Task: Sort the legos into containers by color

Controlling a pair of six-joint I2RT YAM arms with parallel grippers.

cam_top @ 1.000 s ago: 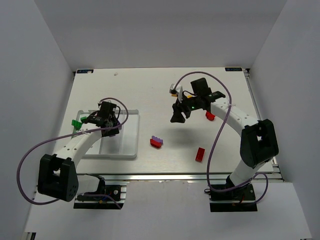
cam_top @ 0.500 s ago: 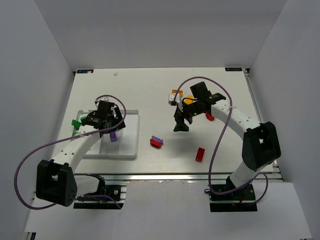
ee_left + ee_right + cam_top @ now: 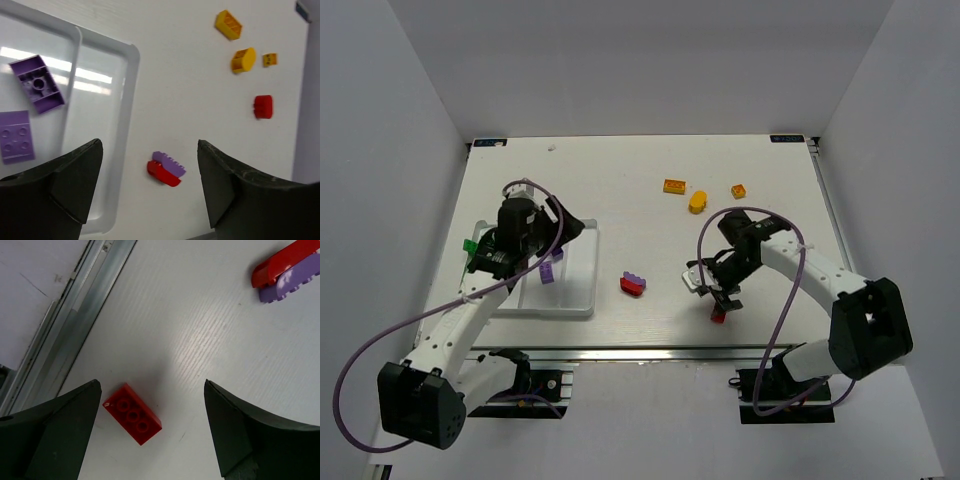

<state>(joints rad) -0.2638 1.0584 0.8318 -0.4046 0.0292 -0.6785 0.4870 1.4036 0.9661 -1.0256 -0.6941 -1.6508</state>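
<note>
The white tray (image 3: 582, 300) lies at the near left, and its compartment left of a low ridge holds two purple legos (image 3: 37, 84) (image 3: 15, 136). A green lego (image 3: 470, 245) shows at the tray's left edge. My left gripper (image 3: 149, 155) hangs open and empty above the tray's right rim (image 3: 132, 55). A red and a purple lego, stuck together (image 3: 634, 284), lie on the table right of the tray. My right gripper (image 3: 152, 390) is open, low over a red lego (image 3: 132, 414) that lies between its fingers, untouched.
At the far right lie an orange brick (image 3: 674, 186), a yellow round piece (image 3: 698, 201) and a small orange brick (image 3: 738, 191). Another red brick (image 3: 263, 106) lies nearer. The aluminium rail (image 3: 75, 315) of the table's near edge runs close to the right gripper.
My left gripper has opened and pulled back from the tray, leaving a purple lego in it. My right arm swung from the orange bricks to the near red lego, its jaws wider.
</note>
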